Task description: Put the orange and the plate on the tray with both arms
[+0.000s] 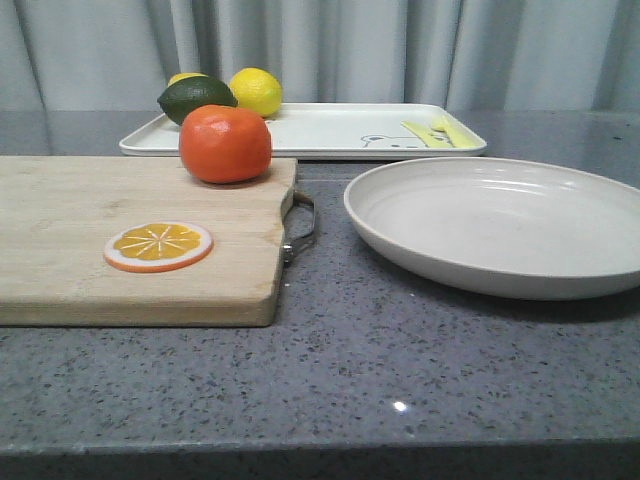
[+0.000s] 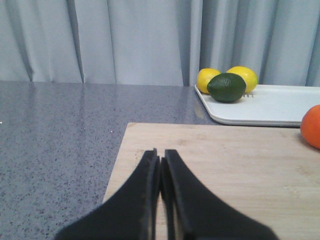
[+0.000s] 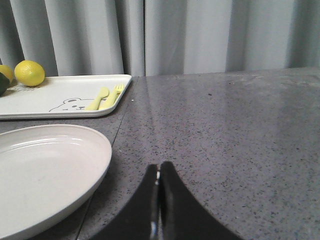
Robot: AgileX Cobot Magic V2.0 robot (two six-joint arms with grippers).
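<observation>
You have a grey speckled countertop (image 1: pixel 400 370) filling the front view, with a pale curtain (image 1: pixel 330 50) hanging behind it. On it, at about 9 o'clock from the scene's centre, lies the wooden cutting board (image 1: pixel 70 230), its metal handle (image 1: pixel 303 228) pointing toward the plate (image 1: pixel 500 225), which sits on the counter at about 3 o'clock, near the board but apart from it. Beyond both, at 12 o'clock, you see the tray (image 1: pixel 320 130), white, with a bear drawing and yellow utensil prints near its right end. The orange (image 1: pixel 225 143) rests on the far right corner of the board, just in front of the tray's near rim. On the tray's left end, you will find a dark green lime (image 1: pixel 195 97) with two lemons behind it, the clearer lemon (image 1: pixel 256 91) at its 2 o'clock. An orange slice (image 1: pixel 158 246) lies flat on the board, at 7 o'clock from the orange. Your left gripper (image 2: pixel 160 167) hovers over the board with its fingers pressed together, holding nothing. Your right gripper (image 3: pixel 159 175) hangs over bare counter just beside the plate's rim, fingers likewise closed on nothing.
</observation>
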